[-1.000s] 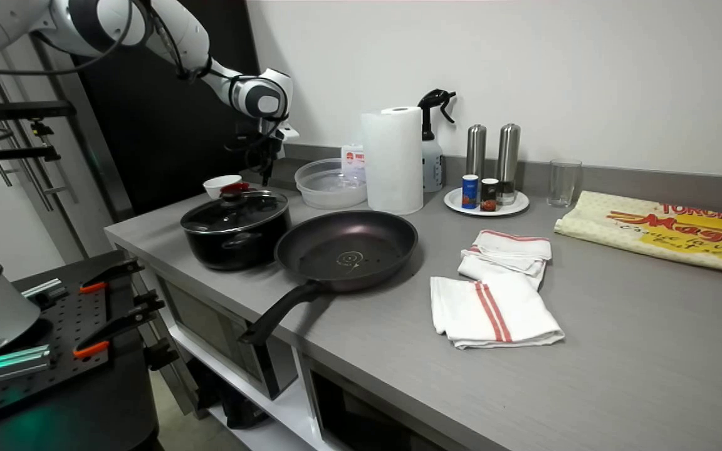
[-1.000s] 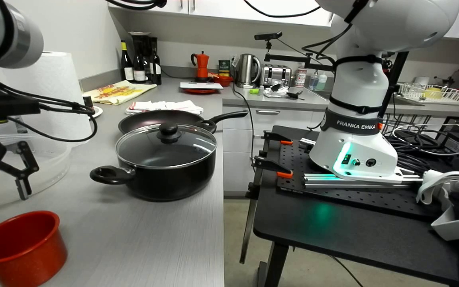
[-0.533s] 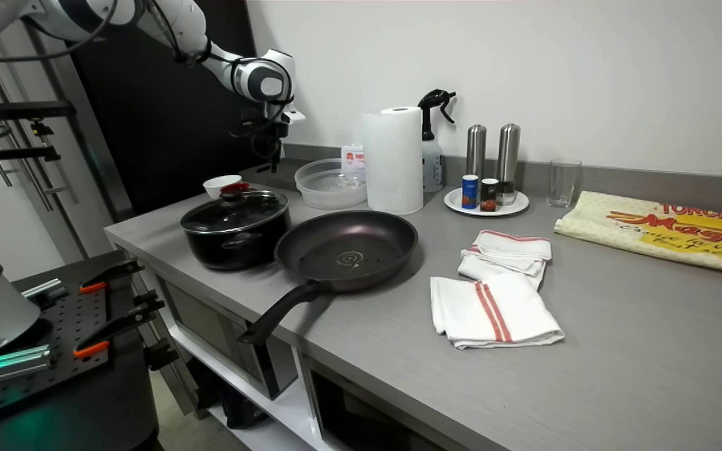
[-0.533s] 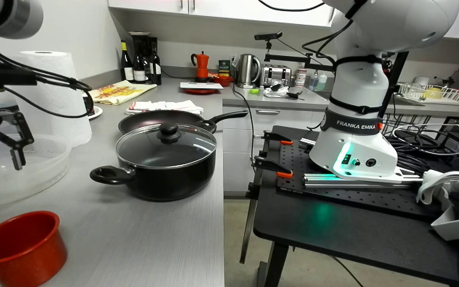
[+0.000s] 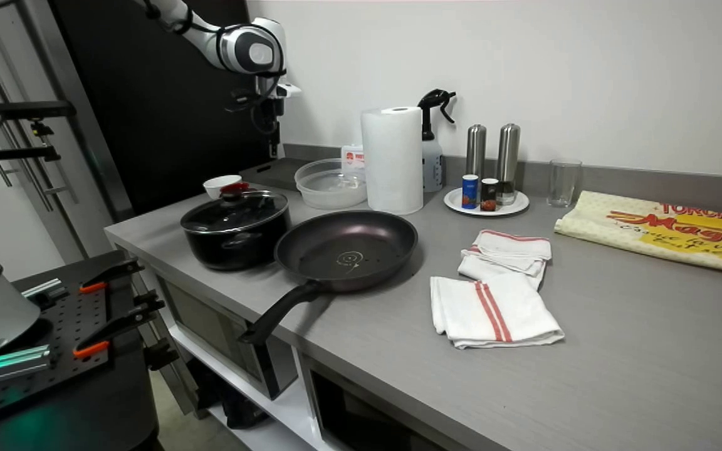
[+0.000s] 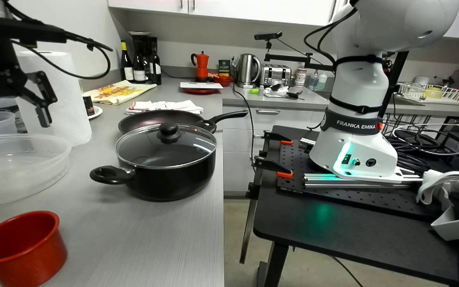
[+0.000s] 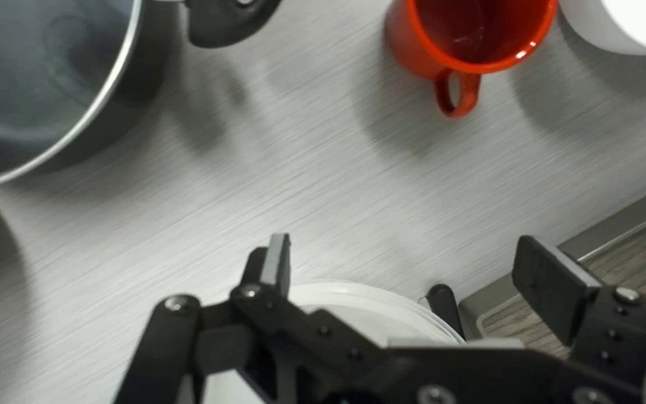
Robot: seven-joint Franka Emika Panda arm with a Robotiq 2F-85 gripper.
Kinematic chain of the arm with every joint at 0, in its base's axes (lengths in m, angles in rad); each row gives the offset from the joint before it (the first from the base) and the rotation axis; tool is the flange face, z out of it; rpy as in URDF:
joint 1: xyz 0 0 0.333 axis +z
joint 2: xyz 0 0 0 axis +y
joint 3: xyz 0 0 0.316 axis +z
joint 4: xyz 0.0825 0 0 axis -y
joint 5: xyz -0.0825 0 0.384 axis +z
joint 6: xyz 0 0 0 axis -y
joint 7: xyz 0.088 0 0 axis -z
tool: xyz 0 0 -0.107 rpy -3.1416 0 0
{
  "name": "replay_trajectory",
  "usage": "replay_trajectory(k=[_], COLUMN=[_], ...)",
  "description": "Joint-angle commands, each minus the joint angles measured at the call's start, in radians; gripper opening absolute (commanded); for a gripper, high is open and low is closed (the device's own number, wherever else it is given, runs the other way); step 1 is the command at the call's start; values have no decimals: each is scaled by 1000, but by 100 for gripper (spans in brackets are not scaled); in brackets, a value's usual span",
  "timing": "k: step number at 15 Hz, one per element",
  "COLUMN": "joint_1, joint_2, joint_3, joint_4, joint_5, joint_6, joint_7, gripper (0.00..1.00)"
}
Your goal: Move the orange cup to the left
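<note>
Orange cup (image 6: pixel 26 257) upright on the grey table (image 6: pixel 153 247), mouth up, small handle (image 7: pixel 470 94) showing in the wrist view. White bowl (image 7: pixel 589 25) just beside it; can't tell from where I stand whether they touch. Fingers (image 7: pixel 550 289) spread wide apart, up in the air over the table, well clear of the cup. Clear tub (image 6: pixel 22 183) lower down near them, partly hidden by the fingers in the wrist view. Arm (image 5: pixel 254 50) hangs high over the table. Black pot (image 5: pixel 232 248) near the cup, not touching, glass lid (image 5: pixel 229 214) on; in an exterior view it hides nearly all of the cup, just a bit of red showing above the lid. Pan (image 5: pixel 348 250) just beside the pot. Paper roll (image 5: pixel 393 163) by the tub, spray bottle (image 5: pixel 432 156) behind it. Farther along, white plate (image 5: pixel 454 200) with two small shakers (image 5: pixel 470 191) on it, then a glass (image 5: pixel 565 181). Folded white towels (image 5: pixel 496 310) with red stripes lie on the table, and a yellow printed cloth (image 5: pixel 680 232) past them.
</note>
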Motion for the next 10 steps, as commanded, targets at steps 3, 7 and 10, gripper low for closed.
replay_trajectory(k=[3,7,10], joint_1=[-43,-100,-150], joint_2=[-278,-439,-547], joint_3=[3,9,10], joint_4=[-336,-534,-691], joint_5=[-117,-186,-212], joint_6=[22,82,164], joint_7=[-181,-301,-378], gripper=[100,100,100])
